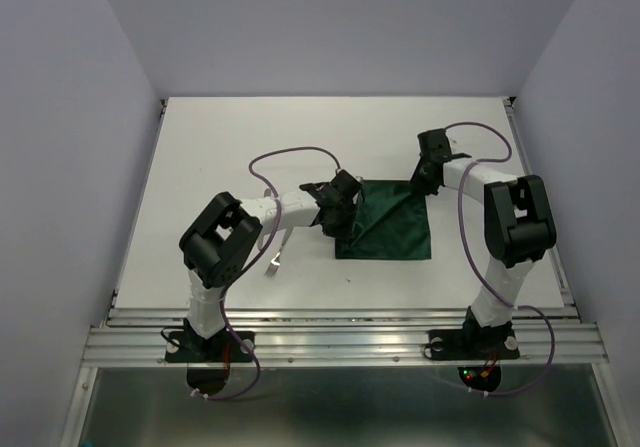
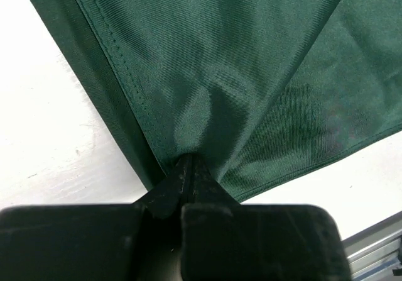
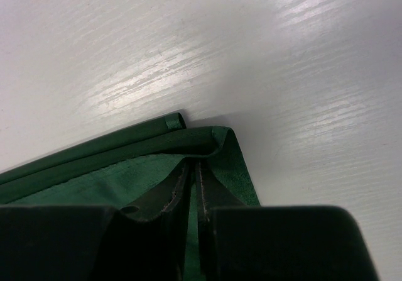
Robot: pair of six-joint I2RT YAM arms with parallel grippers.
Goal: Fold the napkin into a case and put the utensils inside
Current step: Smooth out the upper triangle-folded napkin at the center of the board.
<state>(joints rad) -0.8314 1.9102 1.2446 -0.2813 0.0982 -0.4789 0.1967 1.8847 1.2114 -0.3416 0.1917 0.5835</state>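
Observation:
The dark green napkin point(image 1: 388, 223) lies partly folded at the middle of the white table. My left gripper point(image 1: 342, 219) is shut on its left edge; the left wrist view shows the cloth point(image 2: 239, 73) bunched and pulled taut at the closed fingertips point(image 2: 187, 161). My right gripper point(image 1: 418, 181) is shut on the napkin's far right corner; the right wrist view shows the folded hem point(image 3: 157, 139) pinched between the fingers point(image 3: 193, 168). One silver utensil point(image 1: 272, 257) lies on the table left of the napkin, under my left arm. The other utensil is partly hidden.
The white table point(image 1: 230, 147) is walled in by pale panels at left, back and right. A metal rail point(image 1: 340, 342) runs along the near edge at the arm bases. Purple cables loop over both arms.

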